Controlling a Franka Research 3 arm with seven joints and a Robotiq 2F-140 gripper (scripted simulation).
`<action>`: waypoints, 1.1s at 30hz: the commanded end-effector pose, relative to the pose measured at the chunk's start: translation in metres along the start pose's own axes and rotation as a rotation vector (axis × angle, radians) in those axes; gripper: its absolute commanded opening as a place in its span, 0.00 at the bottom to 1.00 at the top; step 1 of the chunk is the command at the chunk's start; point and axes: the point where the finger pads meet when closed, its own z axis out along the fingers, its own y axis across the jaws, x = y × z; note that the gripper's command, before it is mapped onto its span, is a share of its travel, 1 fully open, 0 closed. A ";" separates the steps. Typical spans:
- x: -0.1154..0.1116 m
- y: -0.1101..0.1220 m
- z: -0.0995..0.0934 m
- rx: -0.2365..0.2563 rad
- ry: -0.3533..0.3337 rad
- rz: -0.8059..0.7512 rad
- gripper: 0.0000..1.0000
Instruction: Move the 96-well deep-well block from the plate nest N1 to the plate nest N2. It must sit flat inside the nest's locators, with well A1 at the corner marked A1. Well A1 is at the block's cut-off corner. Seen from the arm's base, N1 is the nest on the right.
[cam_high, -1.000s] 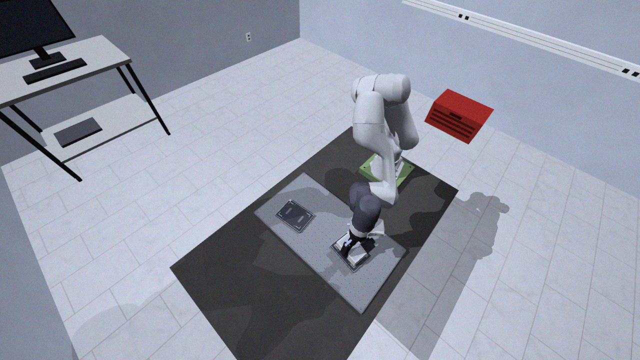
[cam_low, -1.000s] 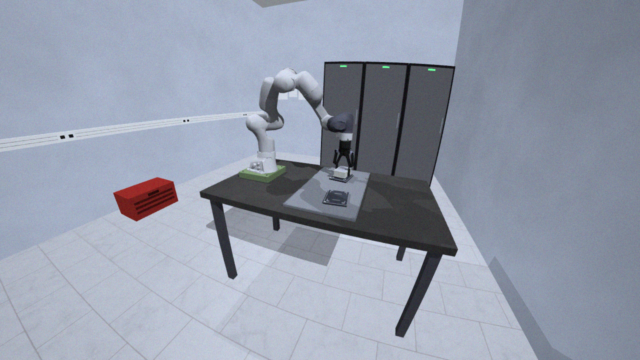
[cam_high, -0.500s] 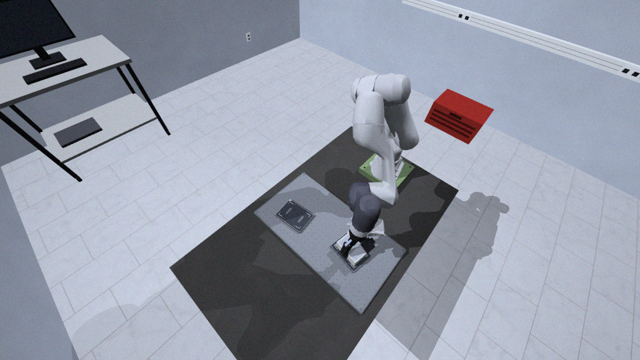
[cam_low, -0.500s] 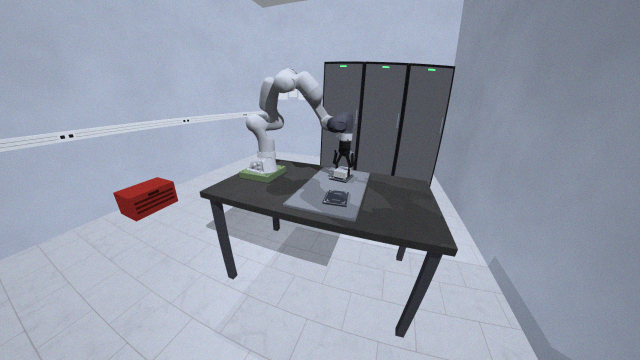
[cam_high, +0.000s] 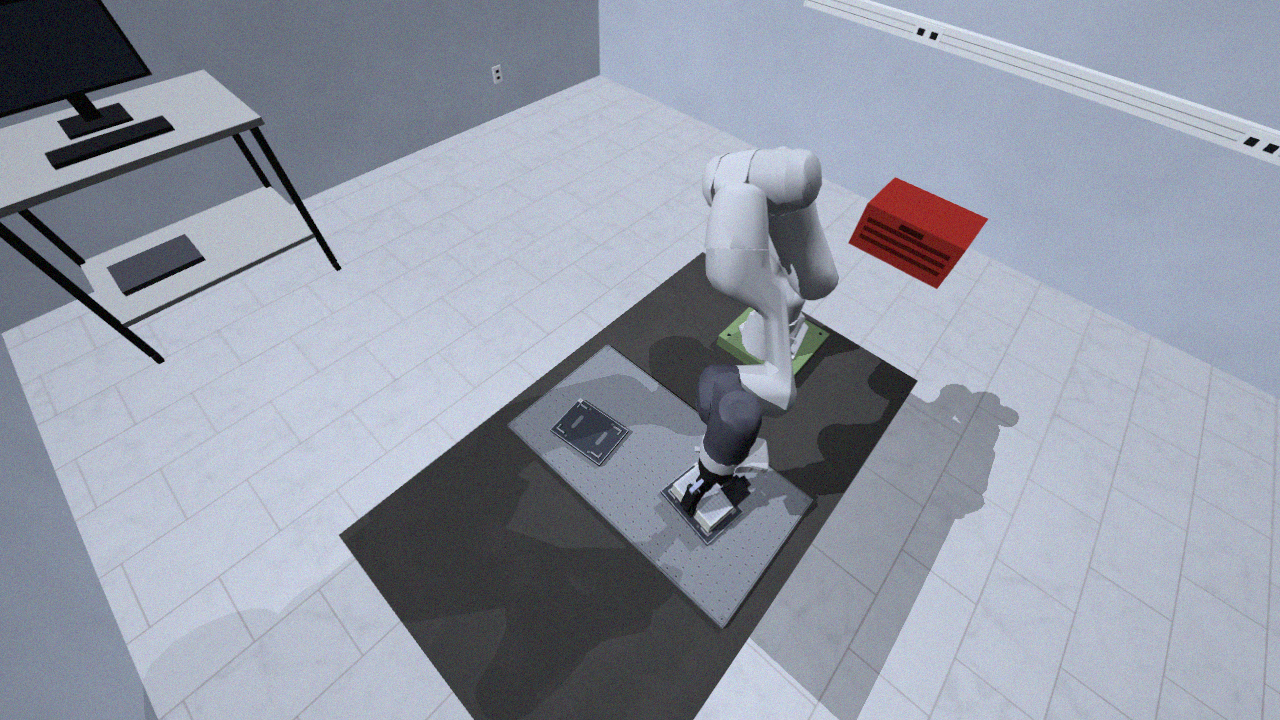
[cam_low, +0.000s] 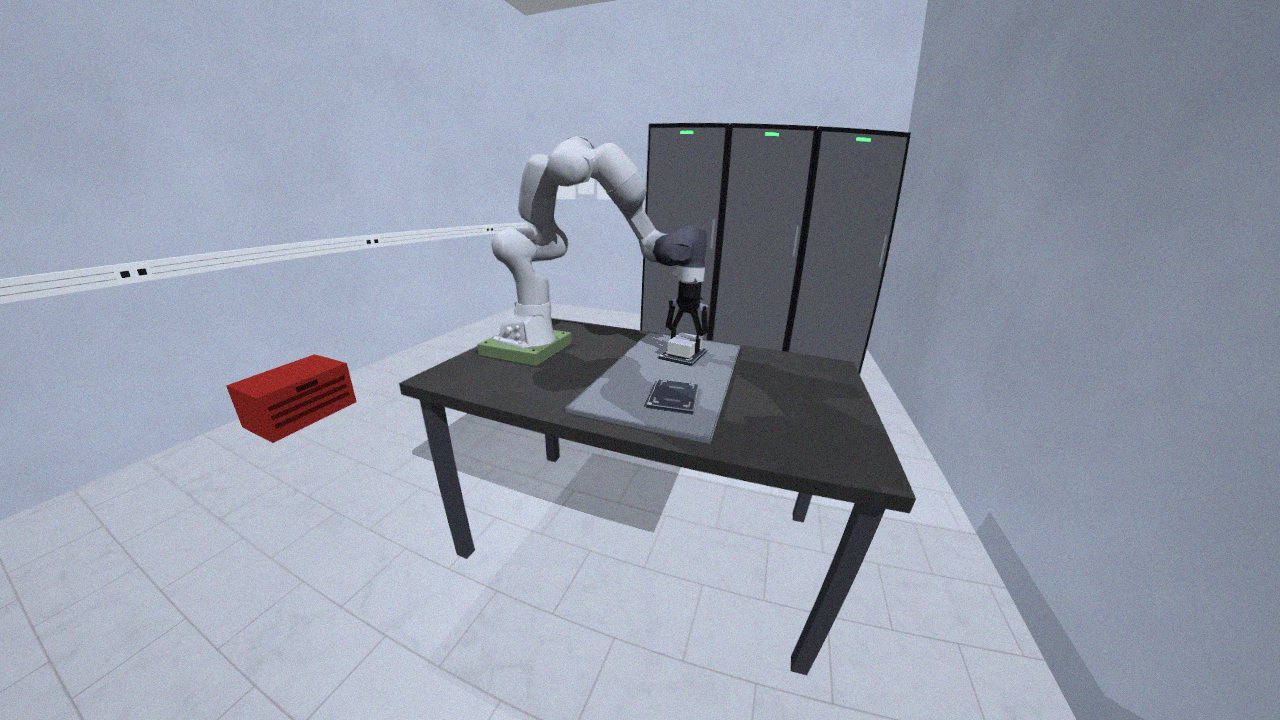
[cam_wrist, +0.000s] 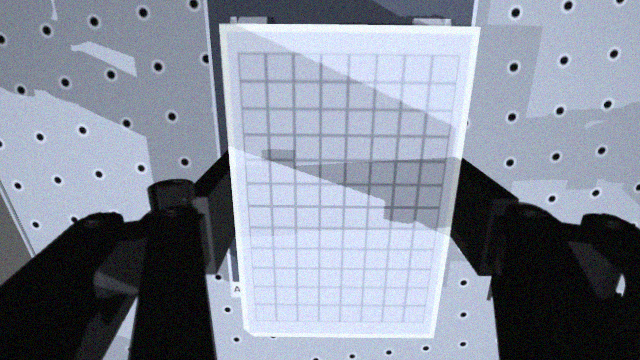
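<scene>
Dark bench (cam_low: 805, 429) carrying a perforated grey breadboard (cam_high: 626, 501), red toolbox (cam_high: 917, 231) on the tiled floor, three dark cabinets (cam_low: 769, 232) behind, desk (cam_high: 179, 111) with monitor (cam_high: 62, 44) and keyboard (cam_high: 109, 141).
</scene>
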 end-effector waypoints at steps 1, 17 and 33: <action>0.002 0.000 0.001 -0.002 0.003 0.003 0.60; 0.002 0.000 0.003 -0.002 0.003 0.003 0.60; 0.002 -0.001 0.005 -0.002 0.003 0.003 0.60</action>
